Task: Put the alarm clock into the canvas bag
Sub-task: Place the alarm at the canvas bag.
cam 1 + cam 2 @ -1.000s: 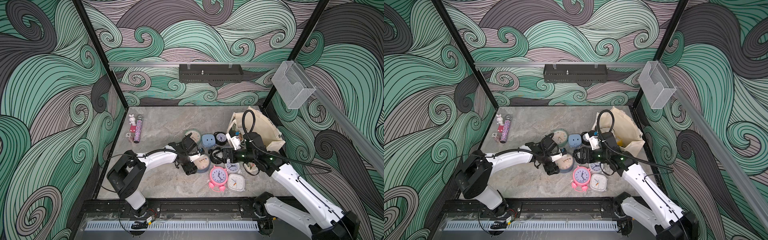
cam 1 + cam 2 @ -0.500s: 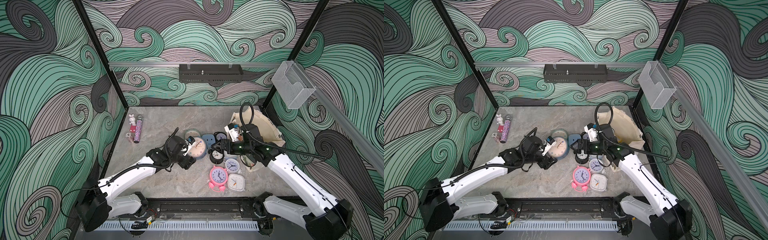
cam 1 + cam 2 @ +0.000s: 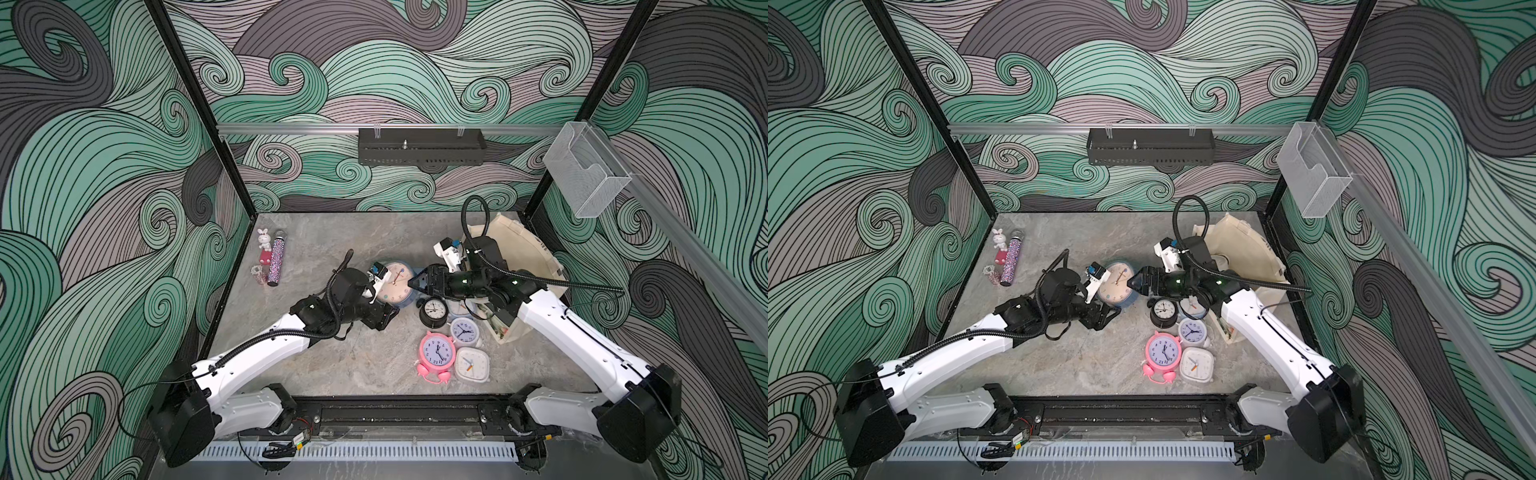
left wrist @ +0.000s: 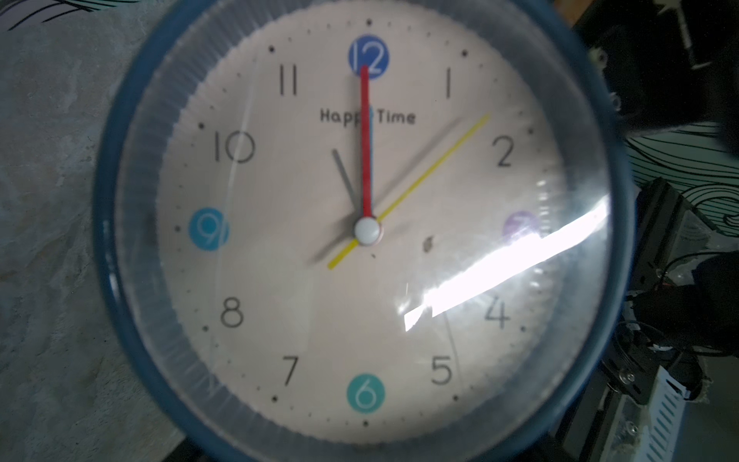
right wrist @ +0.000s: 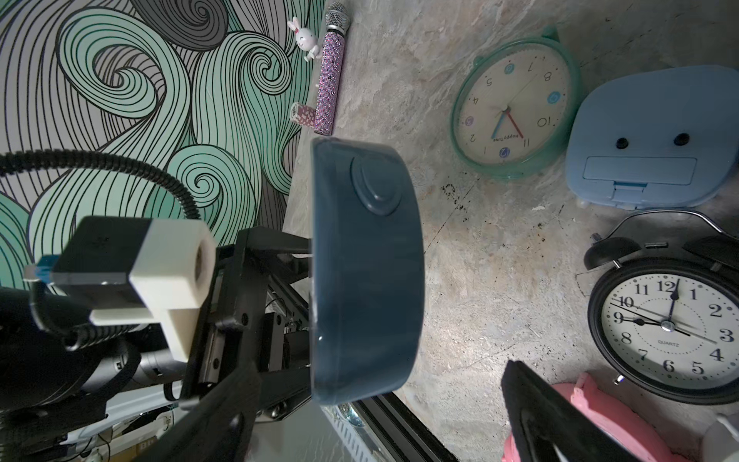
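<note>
- Pick is done: your left end effector (image 3: 386, 309) is clamped on the alarm clock (image 3: 395, 284) and holds it clear of the tabletop (image 3: 332, 365).
- The clock sits out from the canvas bag (image 3: 525, 257), on the bag's cell-middle side, not touching it.
- Your right end effector (image 3: 417, 283) hangs between the clock and the bag, tips just beside the clock's rim, holding nothing. The fingers look apart, and both show in the right wrist view.
- Left to do: get the clock across to the bag, through its mouth, and let go. No part of the clock is in the bag yet. My read is about halfway.
- Bag: cream, slumped on the tabletop, plain cream side up in both top views.
- Clock case: round, dark blue, with an oval button (image 5: 376, 188) on the rim.
- Clock front: domed clear cover with a bright glare streak over a pale face. Black numerals, coloured discs at 12, 9, 6 and 3, and "Happy Time" under the 12.
- Hands: red on 12, thin yellow between 1 and 2, short grey near 11.
- Other clocks lie on the tabletop beside the bag, among them a black clock (image 3: 432, 309) and a pink clock (image 3: 436, 353). None is gripped.
</note>
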Robot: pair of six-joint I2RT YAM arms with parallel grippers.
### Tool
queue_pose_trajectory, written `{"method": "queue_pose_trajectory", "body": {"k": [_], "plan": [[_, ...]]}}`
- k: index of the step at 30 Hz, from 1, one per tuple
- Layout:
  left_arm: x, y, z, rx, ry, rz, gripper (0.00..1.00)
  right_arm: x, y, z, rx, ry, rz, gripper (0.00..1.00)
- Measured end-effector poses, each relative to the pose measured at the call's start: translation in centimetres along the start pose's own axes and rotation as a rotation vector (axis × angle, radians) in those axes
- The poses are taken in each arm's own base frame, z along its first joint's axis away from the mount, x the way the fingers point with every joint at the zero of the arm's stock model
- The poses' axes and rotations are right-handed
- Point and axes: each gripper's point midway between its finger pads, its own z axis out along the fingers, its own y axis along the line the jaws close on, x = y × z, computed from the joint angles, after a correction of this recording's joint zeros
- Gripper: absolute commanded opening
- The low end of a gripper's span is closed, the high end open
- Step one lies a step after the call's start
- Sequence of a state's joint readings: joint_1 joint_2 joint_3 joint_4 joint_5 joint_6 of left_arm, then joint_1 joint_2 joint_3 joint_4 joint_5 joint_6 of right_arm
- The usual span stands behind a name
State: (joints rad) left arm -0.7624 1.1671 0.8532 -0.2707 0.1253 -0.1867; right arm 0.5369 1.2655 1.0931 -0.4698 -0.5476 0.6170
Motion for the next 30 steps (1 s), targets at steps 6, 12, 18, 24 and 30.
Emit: {"method": "queue_pose_trajectory", "body": {"k": [6, 12, 18, 24, 30], "plan": [[-0.4, -0.3, -0.2, 0.01, -0.019, -0.005, 0.63, 0.0, 0.9, 1.4, -0.03, 0.027, 0.009, 0.78], [-0.6, -0.8, -0.2, 0.026, -0.027, -0.008, 0.64, -0.1, 1.7, 1.5, -0.062, 0.026, 0.013, 0.65], [-1.0, -1.0, -0.2, 0.036, -0.041, -0.014, 0.64, -0.6, 2.4, 1.6, -0.087, 0.01, 0.019, 0.55], [-1.5, -1.1, -0.2, 0.041, -0.061, -0.022, 0.69, -0.9, 2.6, 1.6, -0.095, -0.005, 0.033, 0.42], [-1.6, -1.1, -0.2, 0.042, -0.065, -0.026, 0.99, -0.9, 2.7, 1.4, -0.091, -0.001, 0.02, 0.3]]}}
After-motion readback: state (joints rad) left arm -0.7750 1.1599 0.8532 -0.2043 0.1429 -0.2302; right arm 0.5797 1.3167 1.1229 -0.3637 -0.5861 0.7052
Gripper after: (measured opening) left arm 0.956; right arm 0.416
